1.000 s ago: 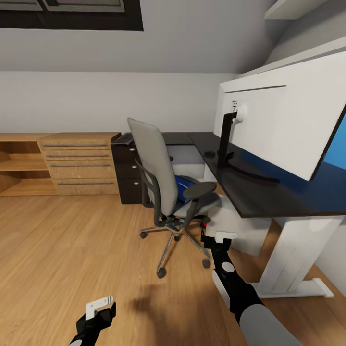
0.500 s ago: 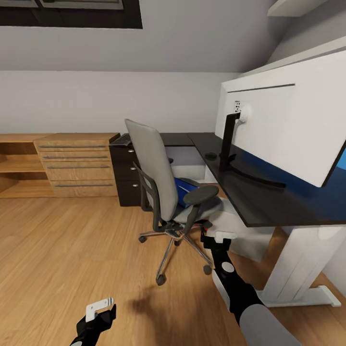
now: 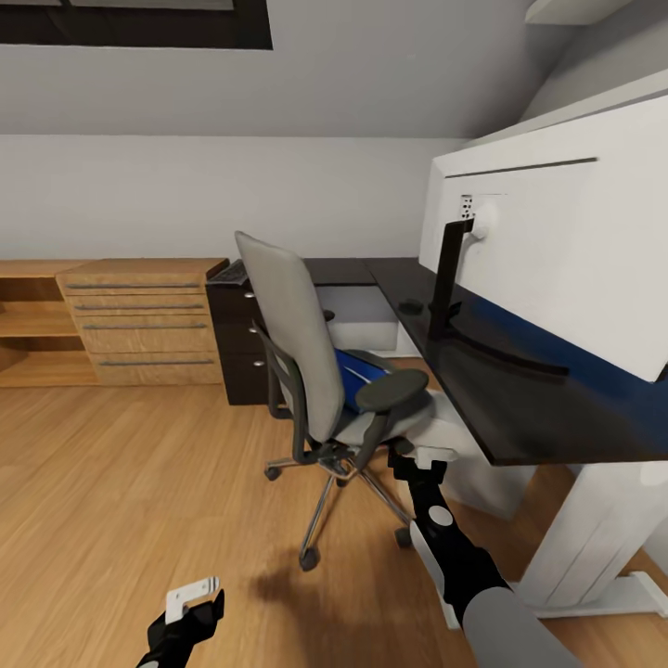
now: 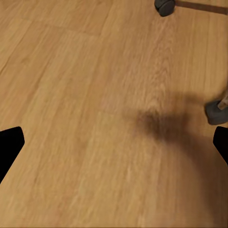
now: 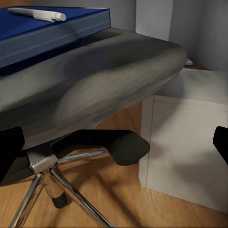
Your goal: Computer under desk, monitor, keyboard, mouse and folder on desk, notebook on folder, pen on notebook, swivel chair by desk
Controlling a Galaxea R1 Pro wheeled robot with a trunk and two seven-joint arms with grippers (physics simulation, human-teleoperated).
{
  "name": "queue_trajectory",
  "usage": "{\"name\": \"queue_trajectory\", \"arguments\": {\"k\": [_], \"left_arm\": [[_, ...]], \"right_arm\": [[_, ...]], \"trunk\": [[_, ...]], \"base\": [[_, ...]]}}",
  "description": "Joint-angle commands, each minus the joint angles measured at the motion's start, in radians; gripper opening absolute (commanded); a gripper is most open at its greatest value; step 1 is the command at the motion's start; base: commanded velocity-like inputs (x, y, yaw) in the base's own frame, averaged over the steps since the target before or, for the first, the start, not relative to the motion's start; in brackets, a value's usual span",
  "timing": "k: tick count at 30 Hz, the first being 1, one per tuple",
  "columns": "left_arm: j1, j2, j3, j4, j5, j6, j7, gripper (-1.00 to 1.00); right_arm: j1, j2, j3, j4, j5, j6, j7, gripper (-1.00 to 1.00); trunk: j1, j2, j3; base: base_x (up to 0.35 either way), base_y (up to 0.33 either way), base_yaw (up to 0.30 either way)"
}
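1. The right pincer hangs low, just beside the front edge of the swivel chair seat. Its two fingers are wide apart and hold nothing.
2. The left pincer hangs over the bare wood floor, well apart from the chair. Its fingers are wide apart too, with nothing between them.
3. In the left wrist view, the floor has a dark shadow on it, and two chair wheels sit near the edge.
4. The swivel chair has a grey back, a grey seat, black armrests and shiny silver legs. It stands near the surface, with its back to the robot.
5. The folder is bright blue and flat. It lies on the chair seat.
6. The pen is a thin white stick. It lies on top of the folder.
7. The surface is long and black, with a white leg and dark drawers with round silver knobs.
8. The monitor stands on the surface, showing its big white back and dark stand.
9. A small dark round thing on the surface near the stand may be the mouse; it is too small to tell.
10. The keyboard is at the far end of the surface, over the drawers.
11. A light wood cabinet stands by the grey-white wall, and a dark skylight is up above.
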Motion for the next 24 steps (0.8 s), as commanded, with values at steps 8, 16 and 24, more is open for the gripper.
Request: {"name": "queue_trajectory", "arguments": {"k": [8, 16, 24], "left_arm": [[0.0, 0.0, 0.001, 0.002, 0.009, 0.005, 0.002, 1.0], [0.0, 0.0, 0.001, 0.002, 0.009, 0.005, 0.002, 1.0], [0.0, -0.001, 0.001, 0.002, 0.009, 0.005, 0.002, 1.0]], "right_arm": [[-0.001, -0.001, 0.004, 0.0, 0.0, -0.002, -0.008, 1.0], [-0.001, -0.001, 0.004, 0.0, 0.0, -0.002, -0.008, 1.0], [-0.001, -0.003, 0.004, 0.001, 0.0, -0.002, -0.008, 1.0]], "trunk": [[0.0, 0.0, -0.001], [0.0, 0.0, -0.001], [0.0, 0.0, -0.001]], "base": [[0.072, -0.016, 0.0], [0.014, -0.004, 0.0], [0.159, 0.0, 0.0]]}}
